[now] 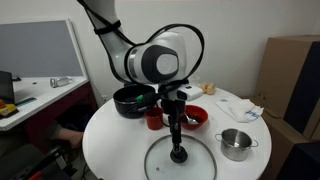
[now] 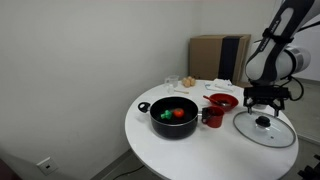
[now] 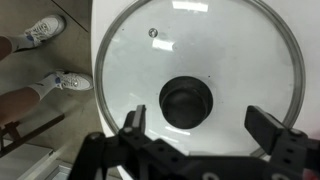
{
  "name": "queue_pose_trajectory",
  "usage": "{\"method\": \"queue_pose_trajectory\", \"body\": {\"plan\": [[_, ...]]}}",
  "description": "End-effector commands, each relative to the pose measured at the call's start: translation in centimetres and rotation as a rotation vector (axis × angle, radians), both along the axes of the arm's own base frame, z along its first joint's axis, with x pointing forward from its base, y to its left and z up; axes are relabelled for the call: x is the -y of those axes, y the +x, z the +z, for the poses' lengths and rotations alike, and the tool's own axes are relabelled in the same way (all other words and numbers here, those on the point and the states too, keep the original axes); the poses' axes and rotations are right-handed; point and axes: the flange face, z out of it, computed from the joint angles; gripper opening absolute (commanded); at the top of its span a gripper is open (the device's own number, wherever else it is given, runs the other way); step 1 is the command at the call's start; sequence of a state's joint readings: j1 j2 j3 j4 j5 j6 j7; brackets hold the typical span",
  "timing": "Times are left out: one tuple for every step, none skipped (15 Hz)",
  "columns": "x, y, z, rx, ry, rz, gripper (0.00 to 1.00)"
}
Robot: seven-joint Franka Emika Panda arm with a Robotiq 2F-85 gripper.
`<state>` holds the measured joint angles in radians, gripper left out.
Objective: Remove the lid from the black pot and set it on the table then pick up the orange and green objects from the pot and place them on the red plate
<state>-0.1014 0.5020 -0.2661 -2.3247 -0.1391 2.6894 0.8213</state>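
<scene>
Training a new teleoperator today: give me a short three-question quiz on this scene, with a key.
1. True or false: the round clear glass lid covers the wide black pot.
2. Where are the small green piece and small orange piece? A) in the black pot B) on the red dish C) in the steel pot
3. Fill in: above the lid's black knob, the jaws stand ____.
Key: 1 false, it lies on the round white table; 2 A; 3 open.

No text, label, brand or number can be read anywhere.
</scene>
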Motion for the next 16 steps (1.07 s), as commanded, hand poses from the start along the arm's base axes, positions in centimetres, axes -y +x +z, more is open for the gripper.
{"method": "queue_pose_trajectory", "body": {"plan": [[-0.1, -1.3, 5.5, 0.026, 0.024, 0.021, 1.00], [0.2, -1.1, 7.4, 0.049, 0.011, 0.021, 1.00], [0.6, -0.7, 9.2, 0.072, -0.001, 0.011, 1.00], [0.9, 0.3, 11.2, 0.102, -0.020, 0.002, 1.00], [1.0, 1.1, 13.0, 0.132, -0.033, 0.010, 1.00], [0.9, 2.0, 14.7, 0.160, -0.042, 0.021, 1.00], [0.2, 3.2, 16.5, 0.194, -0.059, 0.063, 1.00], [-0.7, 4.2, 18.1, 0.217, -0.072, 0.118, 1.00], [-2.1, 5.4, 19.7, 0.237, -0.082, 0.161, 1.00], [-3.4, 6.4, 21.0, 0.255, -0.088, 0.204, 1.00], [-4.9, 7.5, 21.9, 0.269, -0.089, 0.236, 1.00], [-7.0, 8.8, 22.9, 0.289, -0.094, 0.275, 1.00], [-8.8, 9.9, 23.6, 0.301, -0.093, 0.313, 1.00], [-10.8, 11.2, 24.2, 0.310, -0.090, 0.348, 1.00], [-12.6, 12.1, 24.8, 0.319, -0.088, 0.381, 1.00], [-14.4, 13.1, 25.3, 0.327, -0.081, 0.416, 1.00]]}}
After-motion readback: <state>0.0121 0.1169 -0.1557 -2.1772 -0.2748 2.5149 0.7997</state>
